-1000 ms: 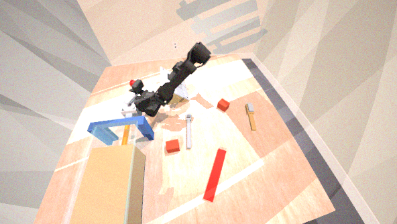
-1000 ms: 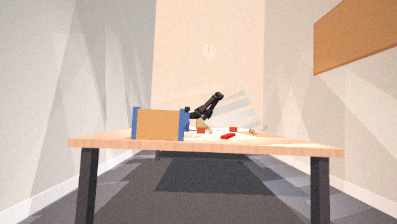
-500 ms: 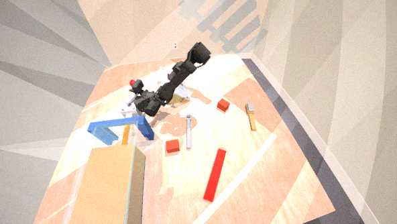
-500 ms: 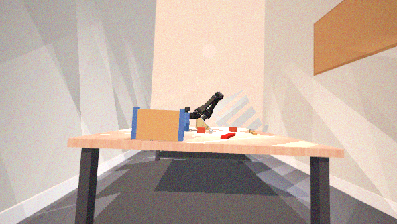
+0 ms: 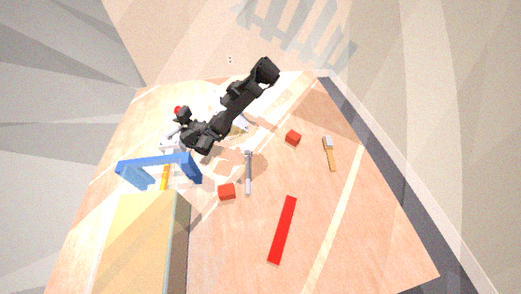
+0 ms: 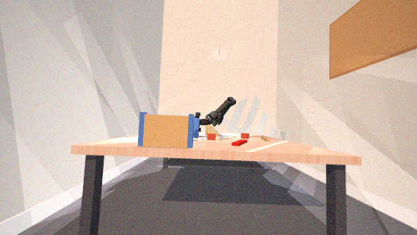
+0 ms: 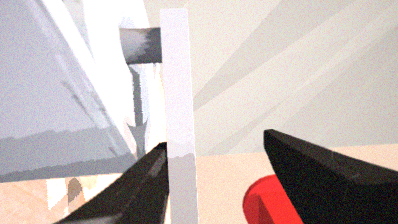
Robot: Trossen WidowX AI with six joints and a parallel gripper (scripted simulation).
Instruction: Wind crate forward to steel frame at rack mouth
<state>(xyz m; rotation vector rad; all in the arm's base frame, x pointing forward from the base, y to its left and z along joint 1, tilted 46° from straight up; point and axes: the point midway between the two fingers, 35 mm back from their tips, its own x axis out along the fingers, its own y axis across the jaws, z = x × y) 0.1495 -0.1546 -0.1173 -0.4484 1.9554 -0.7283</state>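
Reaching the crank [image 7: 178, 90], my hand [image 5: 179, 121] [image 7: 216, 143] stands part-spread, gripping nothing. Closing off-centre on its bar could knock the key loose from the winch [image 5: 169, 142].

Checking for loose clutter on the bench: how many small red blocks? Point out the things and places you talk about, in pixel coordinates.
2. One [image 5: 226, 192] [image 6: 211, 136] sits between the blue frame [image 5: 152, 159] and the grey wrench-like tool [image 5: 248, 172]; the other [image 5: 293, 138] [image 6: 245, 136] between that tool and the wooden-handled brush or hammer [image 5: 330, 156]. Others may be hidden behind the arm.
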